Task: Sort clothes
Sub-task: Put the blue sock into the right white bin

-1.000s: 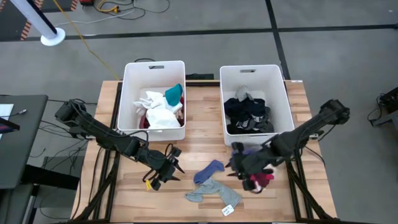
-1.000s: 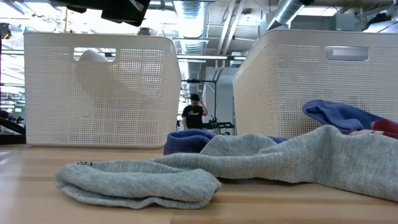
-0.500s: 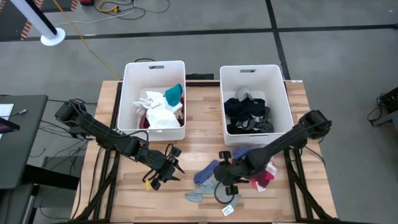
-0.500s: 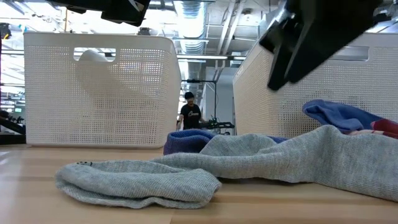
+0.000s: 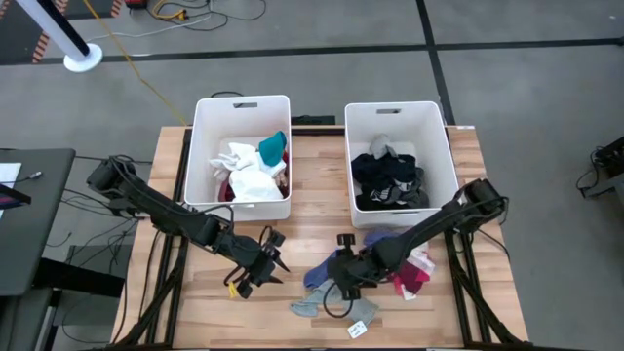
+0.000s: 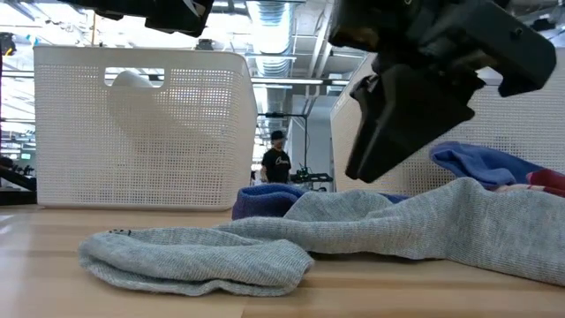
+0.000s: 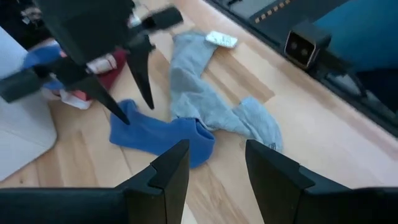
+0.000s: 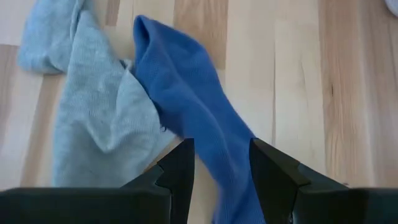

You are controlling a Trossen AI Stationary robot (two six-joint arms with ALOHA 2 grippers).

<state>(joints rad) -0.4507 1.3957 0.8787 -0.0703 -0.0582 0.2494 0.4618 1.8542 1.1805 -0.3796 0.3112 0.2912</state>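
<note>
A blue sock (image 5: 326, 267) and a grey sock (image 5: 330, 303) with a paper tag (image 5: 358, 330) lie flat on the wooden table; the grey one's toe end (image 6: 194, 259) shows in the low view. A pink and maroon heap of clothes (image 5: 413, 274) lies to their right. My right gripper (image 5: 341, 285) hangs open just above the blue sock (image 8: 186, 106), pointing down at a slant, with one finger on either side of it and no contact that shows. My left gripper (image 5: 261, 261) is open above bare wood, left of the socks.
Two white bins stand at the far side: the left one (image 5: 207, 146) holds white, teal and maroon clothes, the right one (image 5: 441, 146) dark ones. Bare wood lies between my left gripper and the socks. A person stands far off in the room (image 6: 279, 163).
My right gripper has come down from above the pink heap and gone toward the table's left edge, until it stands over the blue sock. It stays open. The socks have not moved.
</note>
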